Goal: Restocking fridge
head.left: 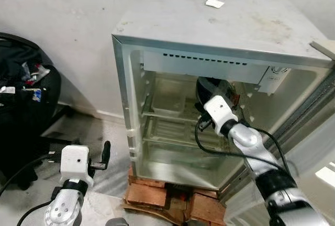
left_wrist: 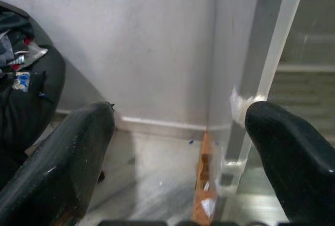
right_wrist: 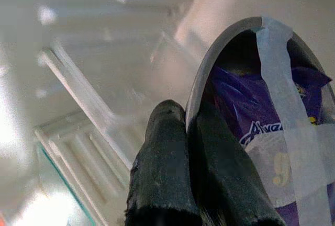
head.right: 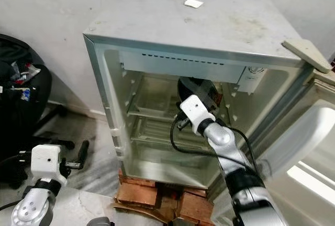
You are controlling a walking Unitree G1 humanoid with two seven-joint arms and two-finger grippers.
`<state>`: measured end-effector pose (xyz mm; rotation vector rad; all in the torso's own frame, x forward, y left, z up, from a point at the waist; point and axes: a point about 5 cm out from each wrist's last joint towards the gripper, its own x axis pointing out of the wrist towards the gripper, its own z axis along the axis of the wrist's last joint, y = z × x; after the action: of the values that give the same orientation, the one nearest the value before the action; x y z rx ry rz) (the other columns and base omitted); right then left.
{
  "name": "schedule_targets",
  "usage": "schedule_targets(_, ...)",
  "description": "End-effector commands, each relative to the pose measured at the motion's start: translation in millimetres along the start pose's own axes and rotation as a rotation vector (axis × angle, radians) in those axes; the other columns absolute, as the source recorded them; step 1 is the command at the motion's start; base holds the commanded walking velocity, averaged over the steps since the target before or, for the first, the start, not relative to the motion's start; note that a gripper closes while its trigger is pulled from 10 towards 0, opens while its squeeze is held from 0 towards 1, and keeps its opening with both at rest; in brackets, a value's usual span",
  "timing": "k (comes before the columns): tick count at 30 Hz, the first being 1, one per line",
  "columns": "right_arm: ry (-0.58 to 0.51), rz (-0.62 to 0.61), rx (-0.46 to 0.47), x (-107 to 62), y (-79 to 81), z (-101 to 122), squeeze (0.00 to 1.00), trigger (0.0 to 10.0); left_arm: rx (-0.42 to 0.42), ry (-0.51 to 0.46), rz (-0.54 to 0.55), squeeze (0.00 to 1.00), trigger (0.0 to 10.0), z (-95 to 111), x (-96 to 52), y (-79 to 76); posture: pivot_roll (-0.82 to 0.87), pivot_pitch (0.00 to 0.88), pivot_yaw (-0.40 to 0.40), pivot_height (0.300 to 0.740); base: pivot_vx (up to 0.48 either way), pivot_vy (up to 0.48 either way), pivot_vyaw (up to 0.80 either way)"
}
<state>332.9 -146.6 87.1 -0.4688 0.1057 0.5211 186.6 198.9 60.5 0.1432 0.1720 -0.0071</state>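
The small silver fridge [head.left: 220, 22] stands open in front of me. My right arm reaches into its upper part, just under the freezer box. There my right gripper [right_wrist: 188, 119] is shut on the rim of a dark grey bowl [right_wrist: 220, 43], also seen from the head as the bowl [head.left: 211, 87]. The bowl holds a purple packet [right_wrist: 246, 111] under a strip of pale tape [right_wrist: 280, 79]. Below it lie the clear shelves [head.left: 167, 116]. My left gripper [left_wrist: 178, 116] is open and holds nothing, low by the fridge's left wall.
The fridge rests on red bricks [head.left: 167, 194], and its door [head.right: 309, 147] hangs open at the right. A black chair [head.left: 21, 90] piled with clutter stands at the left against the wall. A small white piece [head.left: 214, 3] lies on the fridge top.
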Motion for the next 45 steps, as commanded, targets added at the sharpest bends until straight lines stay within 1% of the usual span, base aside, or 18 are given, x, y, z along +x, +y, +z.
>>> schedule_targets(1, 0.009, -0.023, -0.014, 4.9, -9.5, 4.1, 0.0, 10.0, 0.037, -0.008, -0.01, 0.0, 10.0, 4.5, -7.2, 0.2, 0.15, 0.132, -0.084, 0.74, 0.0, 0.0, 0.0)
schedule_targets(2, 0.009, -0.023, -0.014, 4.9, -9.5, 4.1, 0.0, 10.0, 0.037, -0.008, -0.01, 0.0, 10.0, 4.5, -7.2, 0.2, 0.15, 0.132, -0.084, 0.74, 0.0, 0.0, 0.0)
schedule_targets(3, 0.008, -0.01, -0.039, 10.7, -12.2, 8.5, 0.0, 10.0, 0.035, 0.004, 0.0, 0.0, 10.0, 4.0, -12.8, 2.0, 0.15, 0.143, -0.089, 0.74, 0.0, 0.0, 0.0)
schedule_targets(7, 0.028, -0.02, -0.077, 20.8, -23.9, 19.1, 0.0, 10.0, 0.044, 0.018, 0.019, 0.0, 10.0, 4.6, -23.8, 5.5, 0.17, 0.182, -0.101, 0.74, 0.0, 0.0, 0.0)
schedule_targets(10, 0.039, -0.016, -0.083, 26.8, -27.9, 24.9, 0.0, 10.0, 0.048, 0.03, 0.025, 0.0, 10.0, 4.8, -29.1, 6.0, 0.18, 0.199, -0.105, 0.74, 0.0, 0.0, 0.0)
schedule_targets(14, 0.054, 0.005, -0.112, 30.6, -27.9, 27.9, 0.0, 10.0, 0.052, 0.036, 0.026, 0.0, 10.0, 5.7, -34.0, 5.8, 0.19, 0.218, -0.107, 0.74, 0.0, 0.0, 0.0)
schedule_targets(15, 0.082, 0.025, -0.137, 32.8, -26.4, 27.3, 0.0, 10.0, 0.056, 0.042, 0.023, 0.0, 10.0, 5.7, -36.4, 4.7, 0.19, 0.225, -0.107, 0.74, 0.0, 0.0, 0.0)
schedule_targets(20, 0.181, 0.055, -0.152, 35.8, -23.4, 20.4, 0.0, 10.0, 0.075, 0.046, 0.005, 0.0, 10.0, 7.3, -40.5, 2.3, 0.19, 0.236, -0.105, 0.74, 0.0, 0.0, 0.0)
schedule_targets(24, 0.188, 0.075, -0.174, 37.4, -21.0, 21.0, 0.0, 10.0, 0.074, 0.051, 0.003, 0.0, 10.0, 7.1, -41.1, 0.9, 0.19, 0.239, -0.106, 0.74, 0.0, 0.0, 0.0)
schedule_targets(27, 0.178, 0.088, -0.222, 39.5, -18.7, 24.3, 0.0, 10.0, 0.078, 0.053, -0.001, 0.0, 10.0, 7.1, -41.8, 0.2, 0.2, 0.237, -0.107, 0.74, 0.0, 0.0, 0.0)
schedule_targets(29, 0.172, 0.085, -0.22, 40.4, -18.8, 26.0, 0.0, 10.0, 0.078, 0.054, -0.001, 0.0, 10.0, 7.3, -41.6, 0.0, 0.2, 0.235, -0.107, 0.74, 0.0, 0.0, 0.0)
schedule_targets(30, 0.157, 0.062, -0.218, 41.8, -20.8, 29.6, 0.36, 10.0, 0.078, 0.055, -0.002, 0.0, 10.0, 7.4, -41.3, -0.5, 0.2, 0.233, -0.108, 0.74, 0.0, 0.0, 0.0)
schedule_targets(31, 0.157, 0.062, -0.218, 41.8, -20.8, 29.6, 0.36, 10.0, 0.078, 0.055, -0.002, 0.0, 10.0, 7.4, -41.3, -0.5, 0.2, 0.233, -0.108, 0.74, 0.0, 0.0, 0.0)
schedule_targets(32, 0.132, 0.04, -0.221, 43.1, -22.7, 34.2, 1.0, 10.0, 0.078, 0.055, -0.003, 0.0, 10.0, 7.5, -40.6, -0.8, 0.19, 0.231, -0.109, 0.74, 0.0, 0.0, 0.0)
schedule_targets(33, 0.119, 0.032, -0.221, 43.6, -23.3, 36.1, 1.0, 10.0, 0.077, 0.055, -0.003, 0.0, 10.0, 7.5, -40.3, -0.9, 0.19, 0.231, -0.109, 0.74, 0.0, 0.0, 0.0)
schedule_targets(34, 0.074, 0.01, -0.249, 44.8, -24.7, 42.9, 1.0, 10.0, 0.077, 0.055, -0.003, 0.0, 10.0, 7.4, -39.7, -1.1, 0.19, 0.227, -0.109, 0.74, 0.0, 0.0, 0.0)
schedule_targets(37, 0.024, -0.011, -0.29, 46.0, -25.9, 50.6, 1.0, 10.0, 0.075, 0.054, -0.001, 0.0, 10.0, 7.3, -38.5, -1.3, 0.19, 0.221, -0.111, 0.74, 0.0, 0.0, 0.0)
schedule_targets(45, 0.009, 0.005, -0.332, 43.4, -23.5, 46.8, 1.0, 10.0, 0.071, 0.051, -0.003, 0.0, 10.0, 7.2, -32.9, -2.6, 0.18, 0.205, -0.112, 0.74, 0.0, 0.0, 0.0)
